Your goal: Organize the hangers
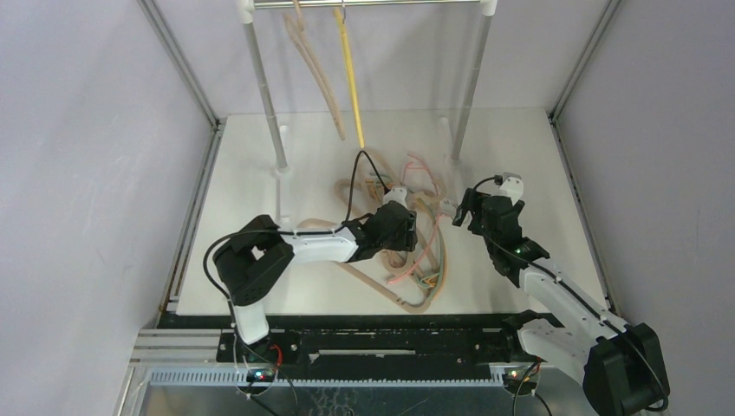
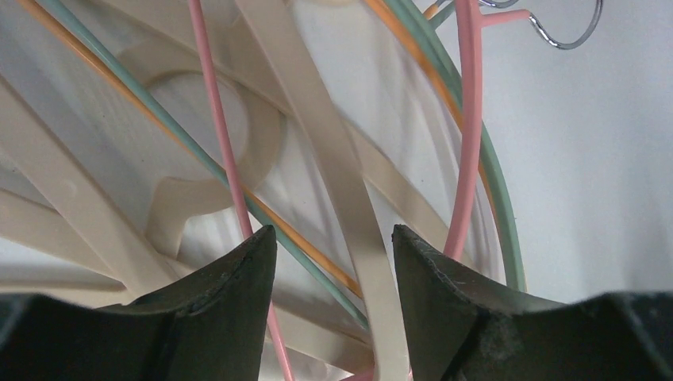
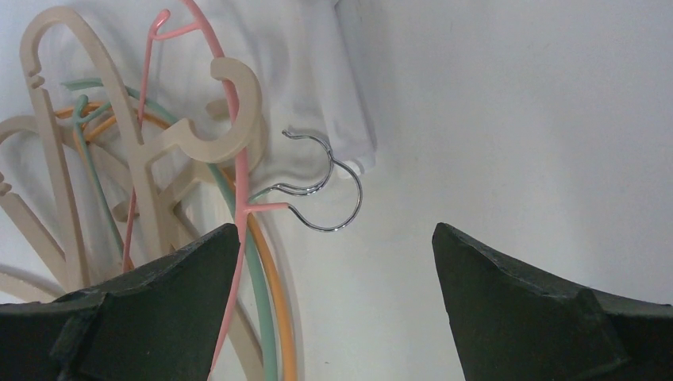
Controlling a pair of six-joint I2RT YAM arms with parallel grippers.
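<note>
Back of the white tabletop [image 1: 251, 173]: rail frame [image 1: 260, 78] on white posts. Two hangers are on its bar, a beige hanger [image 1: 316, 74] and, just beside it, a thin yellow hanger [image 1: 351, 78], both hanging down toward the tabletop. The rest lie in a tangled pile [image 1: 425, 260] mid-table, between the two arms and in front of the frame's right post. The left claw [image 2: 333, 246] is low over the pile, its black cable [image 1: 355, 173] looping up behind it. Its jaws are partway apart and straddle a flat beige bar [image 2: 349, 182], which lies against one finger with a gap on its other side; nothing looks pinched. It is crowded there: a pink hanger [image 2: 468, 119] curves past on the outside and another pink strand runs along the opposite finger, while a green hanger [image 2: 500, 182] and an orange hanger [image 3: 274, 294] run side by side under and around the beige pieces. The right claw [image 3: 337, 238] sits at the pile's right edge with its jaws spread wide and green and orange strands beside the left finger and otherwise bare tabletop between them. Just ahead of it are two metal hooks [image 3: 337, 198], overlapping, belonging to the thin hangers. A white post [image 3: 345, 103] stands right behind those hooks, touching or nearly so. A thick beige hook [image 3: 230, 111] rests across the pink strand to the left.
</note>
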